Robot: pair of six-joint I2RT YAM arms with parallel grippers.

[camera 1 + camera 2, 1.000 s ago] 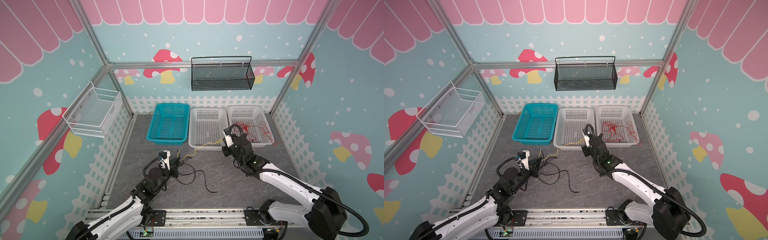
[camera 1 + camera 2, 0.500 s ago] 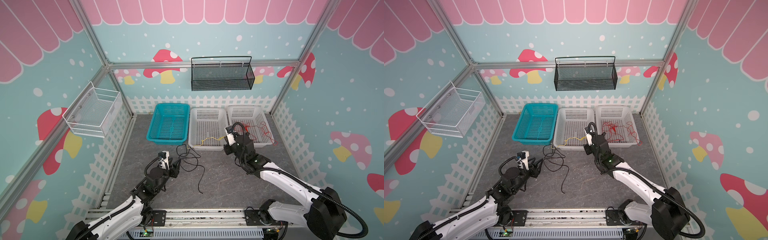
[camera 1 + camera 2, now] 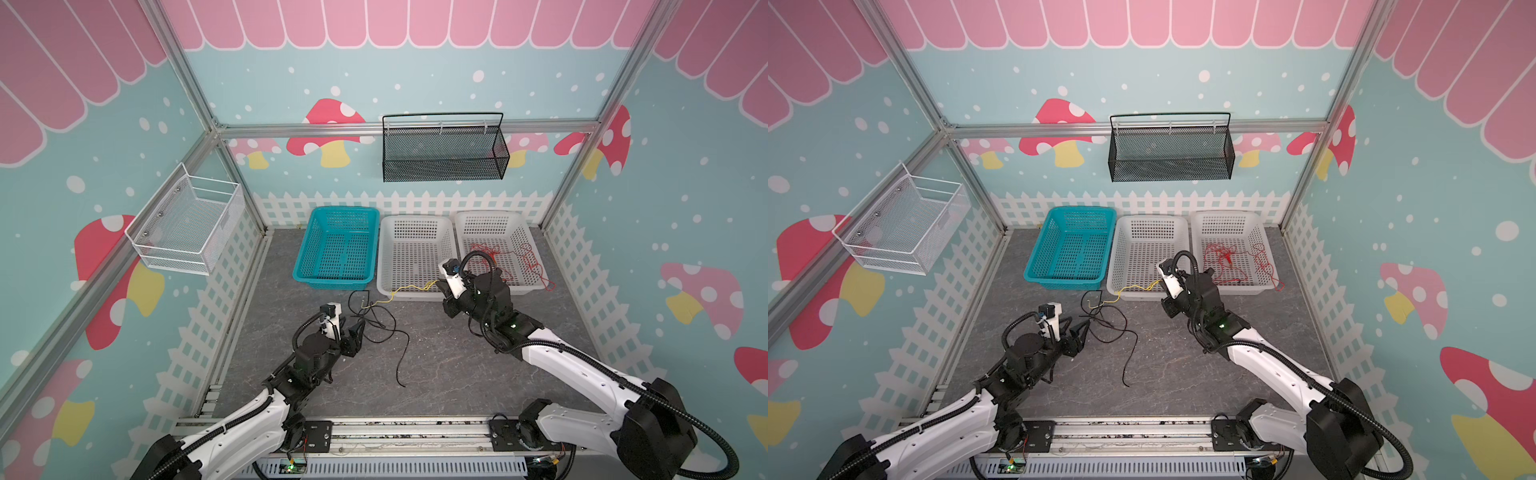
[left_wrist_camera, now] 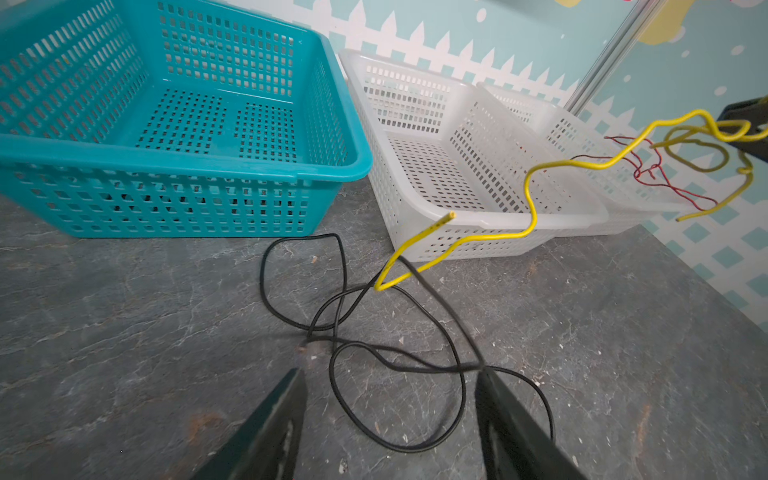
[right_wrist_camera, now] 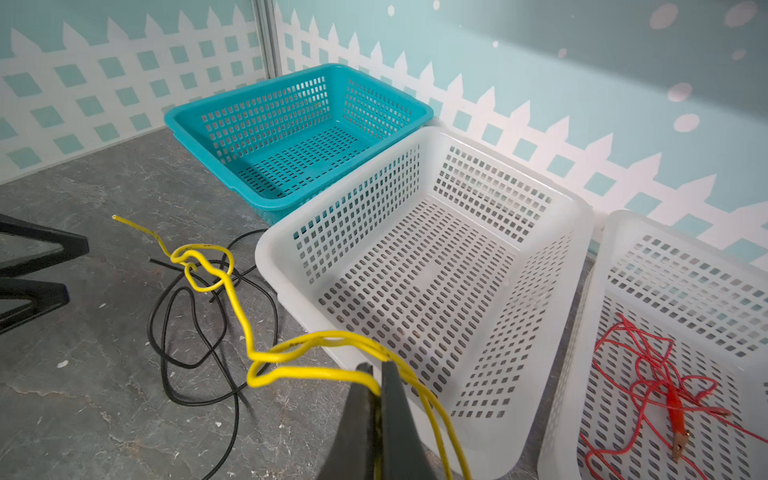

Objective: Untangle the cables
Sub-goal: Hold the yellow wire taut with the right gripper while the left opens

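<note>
The cables (image 4: 379, 286), part-way through untangling, as I see them from the console. All places are given from the middle white basket (image 3: 381, 257).

- **Done:** The red cable (image 3: 488, 250) lies bunched in the white basket (image 3: 488, 214) just to its right, with one loop hanging over that basket's right rim. I judge this strand sorted.
- **In hand:** The yellow cable (image 5: 237, 307) runs from the middle basket's front rim down to hang above the table before its left corner. There its hooked end catches the loops of the black cable (image 4: 345, 266), so these two are not yet parted.
- **Grippers:** The right gripper (image 5: 376, 374) is clamped on the yellow cable just above that front rim. The left gripper (image 4: 390, 374) has its jaws apart and grasps nothing, low over the black loops in front of the basket.
- **Left to do:** The middle basket and the teal basket (image 3: 332, 283) on its left hold nothing. In my judgement it is left to free yellow from black and then stow each.
- **Surface:** A grey, stone-patterned tabletop (image 3: 449, 365), marked with pale specks.
- **Room:** Aqua walls with mushrooms, pink scallops and a white picket border. A black mesh basket (image 3: 442, 158) hangs on the wall behind the middle basket, and a white wire basket (image 3: 187, 224) on the wall far to its left.
</note>
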